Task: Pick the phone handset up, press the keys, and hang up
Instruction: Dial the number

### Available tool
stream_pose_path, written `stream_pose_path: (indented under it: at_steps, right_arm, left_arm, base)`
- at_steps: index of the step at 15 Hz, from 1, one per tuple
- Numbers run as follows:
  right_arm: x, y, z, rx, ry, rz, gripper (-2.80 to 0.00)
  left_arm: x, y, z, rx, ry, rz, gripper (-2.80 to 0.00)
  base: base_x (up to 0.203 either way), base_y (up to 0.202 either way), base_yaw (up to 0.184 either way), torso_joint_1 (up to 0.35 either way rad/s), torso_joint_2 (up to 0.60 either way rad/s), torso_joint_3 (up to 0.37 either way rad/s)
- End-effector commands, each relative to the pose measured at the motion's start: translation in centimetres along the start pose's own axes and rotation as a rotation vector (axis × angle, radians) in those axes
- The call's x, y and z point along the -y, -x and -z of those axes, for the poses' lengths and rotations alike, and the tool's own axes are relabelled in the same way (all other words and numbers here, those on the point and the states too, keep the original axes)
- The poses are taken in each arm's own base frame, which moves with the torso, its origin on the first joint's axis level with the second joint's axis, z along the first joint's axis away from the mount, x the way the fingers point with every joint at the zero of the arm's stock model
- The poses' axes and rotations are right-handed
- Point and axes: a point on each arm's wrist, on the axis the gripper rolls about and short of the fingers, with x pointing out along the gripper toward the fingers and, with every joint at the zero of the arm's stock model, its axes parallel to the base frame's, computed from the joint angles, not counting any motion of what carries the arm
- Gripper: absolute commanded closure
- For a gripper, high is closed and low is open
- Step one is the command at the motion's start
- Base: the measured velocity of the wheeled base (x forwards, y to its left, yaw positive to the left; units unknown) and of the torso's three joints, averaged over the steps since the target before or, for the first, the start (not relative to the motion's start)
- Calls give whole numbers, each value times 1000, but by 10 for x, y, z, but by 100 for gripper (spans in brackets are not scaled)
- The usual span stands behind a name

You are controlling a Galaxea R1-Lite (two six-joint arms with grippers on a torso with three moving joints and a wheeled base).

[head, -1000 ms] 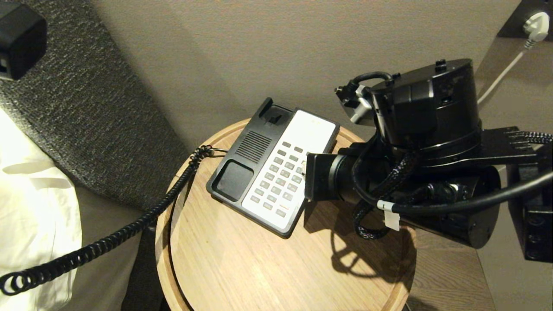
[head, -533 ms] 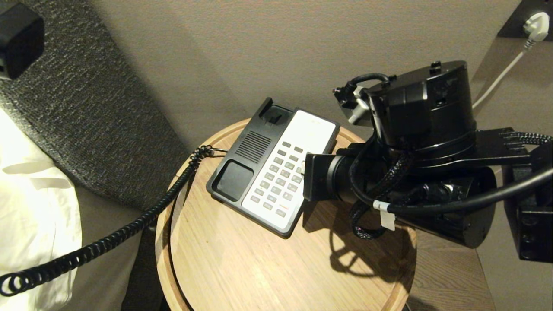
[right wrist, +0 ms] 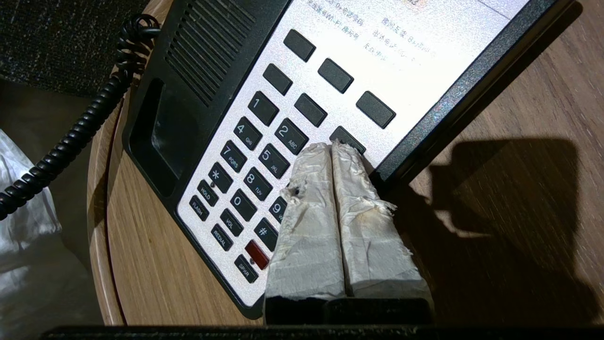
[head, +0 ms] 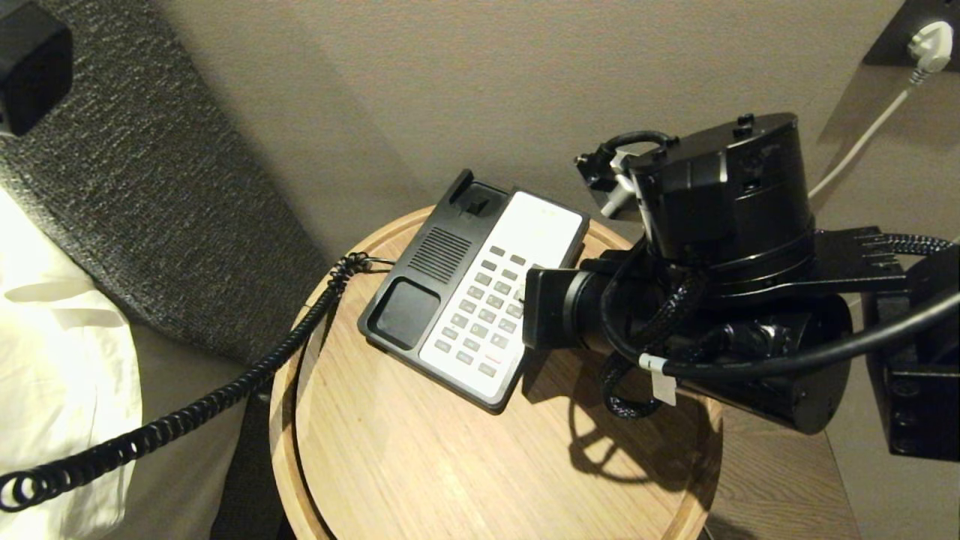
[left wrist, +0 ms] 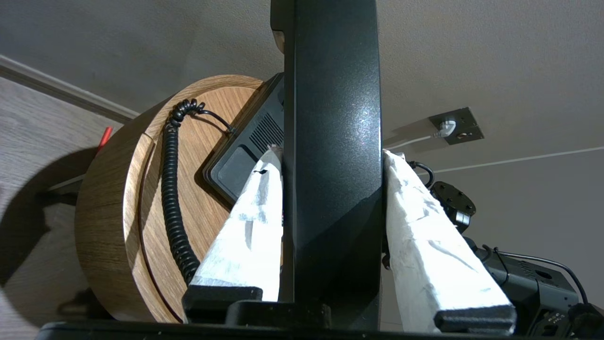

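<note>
Round wooden table (head: 450,465) is carrying the phone base (head: 420,300); right gripper (right wrist: 331,147), fingers together, is touching its keypad (right wrist: 255,156), while left gripper (left wrist: 330,156) is clamping the phone handset (left wrist: 332,141).

Warm, dim indoor light here. Bright, blown-out white bedding (head: 60,360) at lower left of the head view. The arm (head: 720,300) throws a hard dark shadow across the round table (head: 450,465). Glare washes the phone's (right wrist: 415,42) white panel; the handset (left wrist: 332,165) shows glossy speckles.

Bare wood of the round table (head: 450,465) in front of me open for passing, phone base (head: 420,300) blocking the far half, coiled cord (head: 225,397) trailing off my left edge, wall (head: 465,90) close behind.
</note>
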Motion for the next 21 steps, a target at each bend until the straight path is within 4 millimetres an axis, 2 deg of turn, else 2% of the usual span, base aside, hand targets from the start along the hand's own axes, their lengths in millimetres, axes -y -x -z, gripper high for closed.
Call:
stream_pose_path:
  at_steps: [1, 9, 16, 21]
  right_arm:
    - [0, -3, 2, -7, 2, 5, 0]
    - [-6, -1, -10, 43, -25, -24, 0]
    - [-5, 4, -11, 48, -29, -27, 0]
    - [-2, 7, -6, 28, -18, -19, 0]
  left_arm:
    - [0, 0, 0, 0, 4, -1, 0]
    - [0, 0, 0, 0, 4, -2, 0]
    - [-1, 0, 1, -3, 4, -3, 0]
    - [-1, 0, 1, -5, 3, -5, 0]
  base:
    - [0, 0, 0, 0, 0, 0]
    - [0, 0, 0, 0, 0, 0]
    - [0, 0, 0, 0, 0, 0]
    - [0, 0, 0, 0, 0, 0]
